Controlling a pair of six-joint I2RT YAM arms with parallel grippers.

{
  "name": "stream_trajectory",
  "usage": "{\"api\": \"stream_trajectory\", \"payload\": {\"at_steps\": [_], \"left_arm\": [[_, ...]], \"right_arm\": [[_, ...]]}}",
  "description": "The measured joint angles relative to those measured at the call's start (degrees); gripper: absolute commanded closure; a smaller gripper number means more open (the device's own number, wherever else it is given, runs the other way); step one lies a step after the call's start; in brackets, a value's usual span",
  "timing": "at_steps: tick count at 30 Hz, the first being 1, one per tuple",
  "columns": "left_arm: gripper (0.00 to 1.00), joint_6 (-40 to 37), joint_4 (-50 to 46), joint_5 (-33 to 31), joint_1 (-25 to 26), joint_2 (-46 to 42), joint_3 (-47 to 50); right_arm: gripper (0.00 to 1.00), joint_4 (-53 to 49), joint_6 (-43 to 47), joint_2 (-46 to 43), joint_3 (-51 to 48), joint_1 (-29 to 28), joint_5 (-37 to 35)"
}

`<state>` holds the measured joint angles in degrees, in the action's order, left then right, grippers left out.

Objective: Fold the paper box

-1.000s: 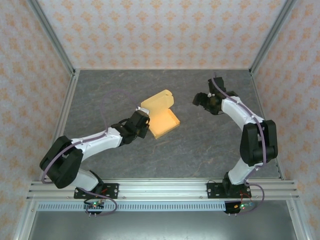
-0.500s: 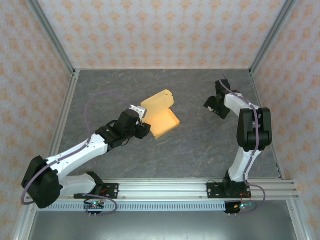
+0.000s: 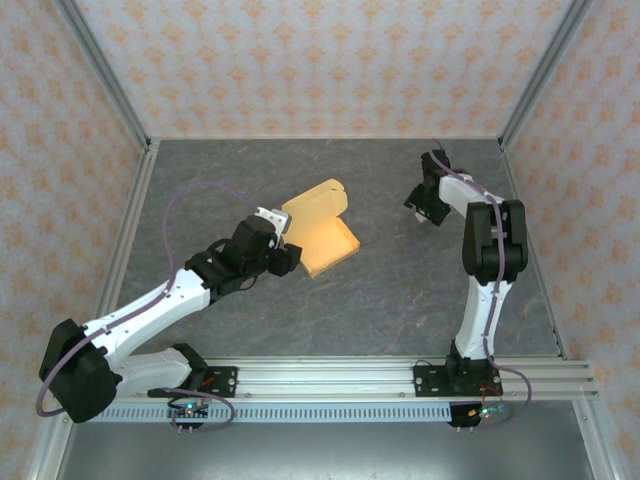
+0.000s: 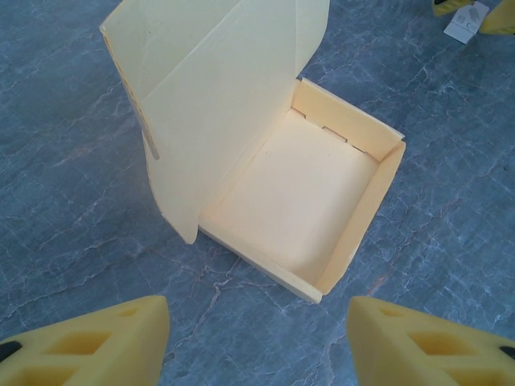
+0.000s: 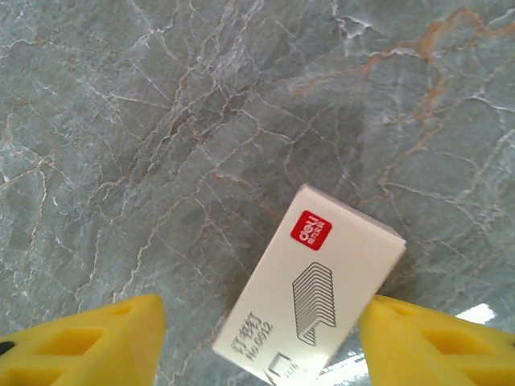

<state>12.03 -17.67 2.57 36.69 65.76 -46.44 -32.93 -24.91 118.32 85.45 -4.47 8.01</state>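
Both open: left fingers [image 4: 88, 346] nr paper box [image 4: 298, 201]; right fingers [image 5: 88, 342] astride white staple box [image 5: 310, 289]

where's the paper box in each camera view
top external: paper box left of centre on the tabletop, lid raised.
left wrist: paper box centre frame, tray open, lid up at left.
right wrist: a staple box on the tabletop.
shared landmark: the grey marbled tabletop.

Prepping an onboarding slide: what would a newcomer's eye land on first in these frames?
The light orange paper box mid-table: a formed tray with its lid flap raised, just beyond the open, empty left gripper. Next, a small white staple box with a red logo, lying on the grey marbled table between the fingers of the open right gripper.
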Motion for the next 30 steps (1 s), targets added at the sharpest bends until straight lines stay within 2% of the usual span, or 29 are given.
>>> {"api": "stream_trajectory", "payload": {"at_steps": [12,18,21,24,27,30], "left_arm": [[0.39,0.0,-0.8,0.0,0.0,0.2,0.0],[0.39,0.7,-0.8,-0.5,-0.4,1.0,0.0],[0.39,2.1,-1.0,-0.4,-1.7,2.2,0.0],[0.39,3.5,-1.1,-0.4,-3.9,2.6,0.0],[0.39,4.6,-1.2,-0.3,-6.2,2.5,0.0],[0.39,5.4,-1.3,-0.3,-8.0,2.5,0.0]], "right_arm": [[0.66,-3.4,3.0,2.6,2.9,-1.4,-4.6],[0.71,-2.8,4.7,0.9,0.9,-1.6,-4.9],[0.71,-2.1,5.8,-4.0,-4.0,-3.1,-3.7],[0.69,-1.8,6.6,-12.5,-9.9,-7.8,-1.9],[0.68,-1.7,6.7,-19.8,-12.3,-16.2,-0.5],[0.67,-0.6,5.5,-22.2,-11.7,-25.2,0.7]]}}
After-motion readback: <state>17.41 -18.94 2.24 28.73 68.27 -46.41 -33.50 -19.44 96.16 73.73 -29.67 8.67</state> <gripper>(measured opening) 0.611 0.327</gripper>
